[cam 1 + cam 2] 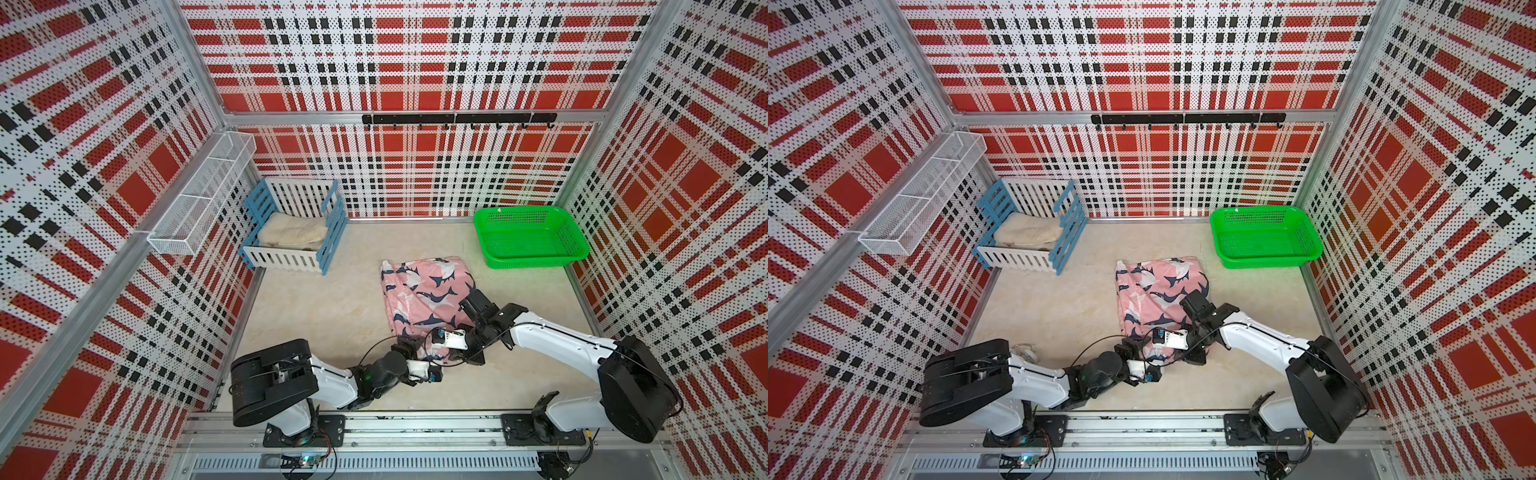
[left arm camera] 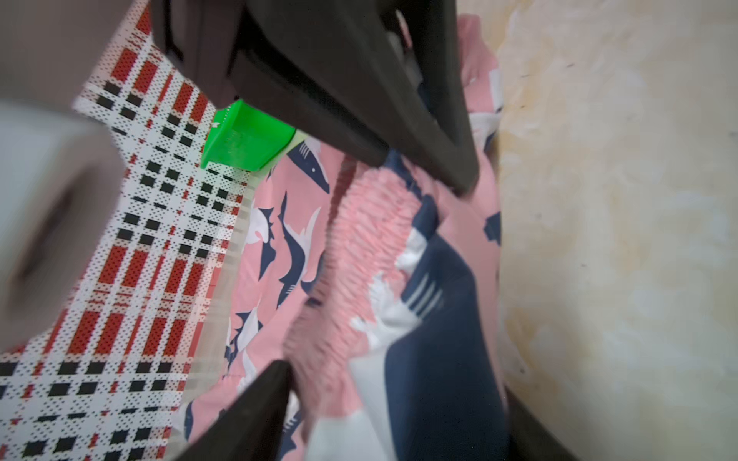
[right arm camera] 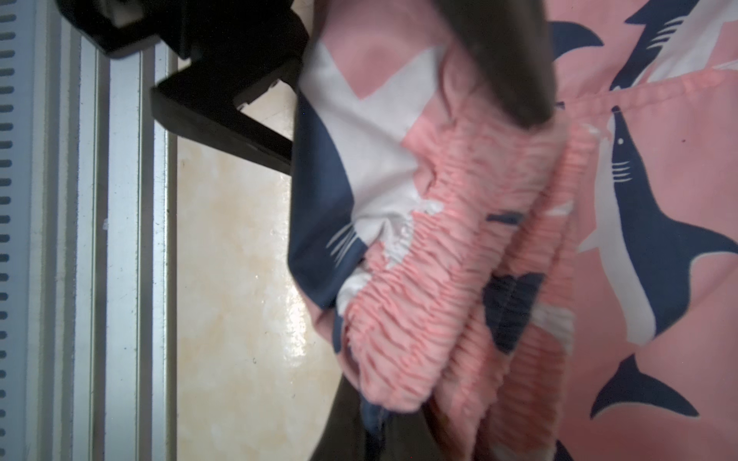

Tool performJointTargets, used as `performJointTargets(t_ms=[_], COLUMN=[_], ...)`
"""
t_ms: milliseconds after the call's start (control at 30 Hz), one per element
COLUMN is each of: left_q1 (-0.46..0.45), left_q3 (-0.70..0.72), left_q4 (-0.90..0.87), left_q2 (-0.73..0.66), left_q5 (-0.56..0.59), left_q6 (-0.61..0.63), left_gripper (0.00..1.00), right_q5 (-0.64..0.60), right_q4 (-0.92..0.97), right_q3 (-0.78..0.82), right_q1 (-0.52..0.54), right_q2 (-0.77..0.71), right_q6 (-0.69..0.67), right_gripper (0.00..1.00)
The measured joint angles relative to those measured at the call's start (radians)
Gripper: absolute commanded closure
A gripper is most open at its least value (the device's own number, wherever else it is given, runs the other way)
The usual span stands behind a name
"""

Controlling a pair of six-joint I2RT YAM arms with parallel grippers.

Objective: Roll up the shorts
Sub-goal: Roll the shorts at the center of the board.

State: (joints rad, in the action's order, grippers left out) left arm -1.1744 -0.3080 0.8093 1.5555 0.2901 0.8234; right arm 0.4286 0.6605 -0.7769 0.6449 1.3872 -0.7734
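1. Shorts (image 1: pixel 428 291) lie centre of table (image 1: pixel 324 307), long axis near-to-far, waistband (image 3: pixel 459 223) at the near end.
2. Right gripper (image 3: pixel 447 255) is clamped on waistband.
3. Left gripper (image 2: pixel 367 275) sits half-open astride it, grip unclear. Both arms are equally near, so I'd roll away.

One shorts (image 1: pixel 428 291), one green basket (image 1: pixel 536 262), one crate (image 1: pixel 286 258) (plus one cloth (image 1: pixel 291 235))

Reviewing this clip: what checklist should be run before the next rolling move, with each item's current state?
1. Right tool shut on waistband: ok.
2. Left tool gripping waistband: cannot tell; fingers apart, fabric between.
3. Shorts lie flat beyond the tools: ok.
4. Green basket apart from shorts: ok.
5. Rolled evenly across the width: cannot tell.
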Motion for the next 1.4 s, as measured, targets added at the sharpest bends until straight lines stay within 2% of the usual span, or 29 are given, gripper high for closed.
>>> performJointTargets(t_ms=[200,267,400,500,667,867,967,1100,1200,1400], left_q1=[0.013,0.028,0.096,0.169,0.264,0.364,0.406,0.439,0.46,0.539], left_q3=[-0.026,-0.053,-0.162,-0.262,-0.414,-0.54,-0.634,-0.801,-0.832,-0.831], left_q4=[-0.128,-0.2,-0.382,-0.529,-0.746,-1.014,-1.162,-1.368,-1.442,-1.477], left_q2=[-0.024,-0.047,-0.063,-0.051,0.021,0.101,0.177,0.341,0.394,0.361], left_q5=[-0.106,-0.155,-0.306,-0.459,-0.662,-0.895,-0.987,-1.025,-1.057,-1.087], left_q6=[-0.01,-0.035,-0.079,-0.101,-0.113,-0.084,-0.051,-0.001,0.024,-0.025], left_gripper=[0.96,1.0,1.0,1.0,1.0,1.0,1.0,1.0,1.0,1.0], right_q5=[-0.033,-0.053,-0.131,-0.19,-0.283,-0.355,-0.342,-0.291,-0.293,-0.391], right_q4=[-0.031,-0.05,-0.109,-0.167,-0.236,-0.245,-0.215,-0.155,-0.135,-0.135], right_q3=[0.013,0.024,0.051,0.079,0.105,0.104,0.09,0.077,0.102,0.158], right_q1=[0.0,0.0,0.0,0.0,0.0,0.0,0.0,0.016,0.104,0.359], right_q2=[-0.021,-0.055,-0.18,-0.294,-0.459,-0.589,-0.619,-0.613,-0.607,-0.491], right_q6=[0.013,0.018,0.039,0.043,0.033,0.003,-0.004,-0.028,-0.041,0.003], right_gripper=[0.98,0.85,0.58,0.49,0.47,0.47,0.5,0.54,0.54,0.52])
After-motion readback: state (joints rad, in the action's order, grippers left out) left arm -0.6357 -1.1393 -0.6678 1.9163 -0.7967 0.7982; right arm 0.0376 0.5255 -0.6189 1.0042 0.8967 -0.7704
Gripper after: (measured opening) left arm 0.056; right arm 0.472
